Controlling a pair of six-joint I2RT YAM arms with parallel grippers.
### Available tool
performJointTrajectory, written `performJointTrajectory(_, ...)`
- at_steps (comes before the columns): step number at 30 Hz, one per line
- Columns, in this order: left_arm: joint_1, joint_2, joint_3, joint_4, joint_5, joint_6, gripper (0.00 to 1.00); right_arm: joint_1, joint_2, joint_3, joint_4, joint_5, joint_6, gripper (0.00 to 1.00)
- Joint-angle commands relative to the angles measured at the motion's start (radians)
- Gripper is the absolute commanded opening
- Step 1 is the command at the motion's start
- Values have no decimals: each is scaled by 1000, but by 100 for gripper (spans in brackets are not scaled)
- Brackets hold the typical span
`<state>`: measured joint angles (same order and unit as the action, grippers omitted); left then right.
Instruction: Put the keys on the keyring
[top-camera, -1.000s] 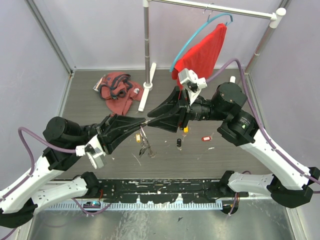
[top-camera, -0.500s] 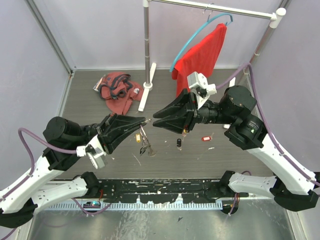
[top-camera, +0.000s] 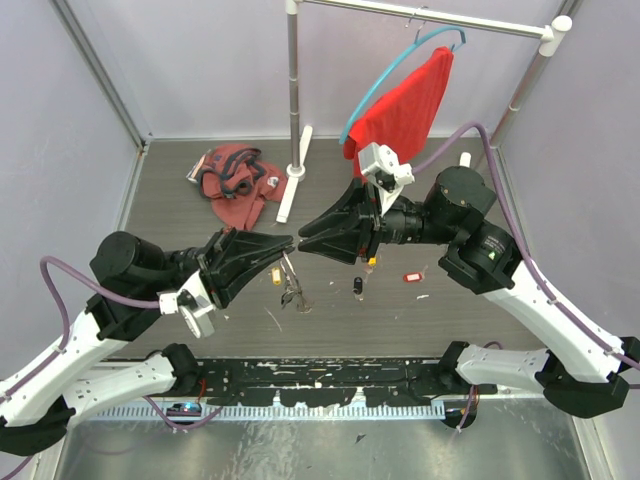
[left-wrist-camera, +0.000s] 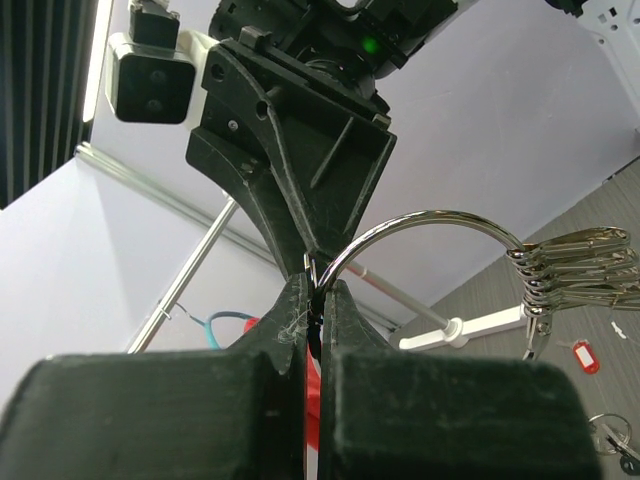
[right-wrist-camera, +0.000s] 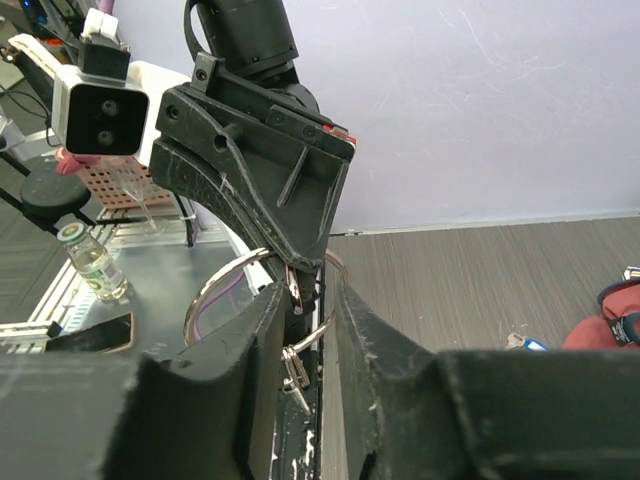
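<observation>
Grey tabletop (top-camera: 200, 215) below. Left gripper (left-wrist-camera: 318, 300) clamps keyring (left-wrist-camera: 430, 218); right gripper (right-wrist-camera: 310, 290) part-open astride it, hold undeterminable. Advise: steady ring, feed keys (top-camera: 412, 276) along coil split.

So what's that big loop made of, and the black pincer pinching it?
The keyring looks like polished metal wire: silvery, with bright mirror-like glints. The left pincer clamped on it seems matte black plastic, perhaps moulded or printed: dull faces, fine scratches, no shine.
</observation>
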<state>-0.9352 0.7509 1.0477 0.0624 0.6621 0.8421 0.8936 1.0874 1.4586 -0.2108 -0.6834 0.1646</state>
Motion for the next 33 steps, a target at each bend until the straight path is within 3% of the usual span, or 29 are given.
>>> performJointTrajectory(1, -3, 2, 45, -14, 6, 55, 0, -2, -3, 31, 51, -16, 12, 29)
performJointTrajectory(4, -3, 5, 48, -22, 7, 62, 0, -2, -1, 26, 53, -17, 13, 24)
performJointTrajectory(9, -3, 5, 48, -28, 8, 68, 0, -2, 8, 21, 55, -23, 21, 1)
performJointTrajectory(11, -4, 4, 48, -29, 7, 73, 1, -3, 10, 23, 54, -26, 25, 1)
performJointTrajectory(14, -3, -1, 47, -30, 4, 83, 22, -2, 12, 41, 43, -3, 37, 1)
performJointTrajectory(19, -4, -7, 55, -60, -5, 104, 38, -2, 20, 68, 28, -3, 66, 1)
performJointTrajectory(21, -4, -10, 62, -75, -7, 114, 40, -2, 26, 73, 21, -2, 75, 1)
performJointTrajectory(26, -3, -5, 101, -161, -20, 169, 29, -2, 25, 69, 9, 7, 85, 1)
performJointTrajectory(33, -3, 7, 127, -229, -70, 230, 35, -2, 22, 74, -7, 49, 90, 1)
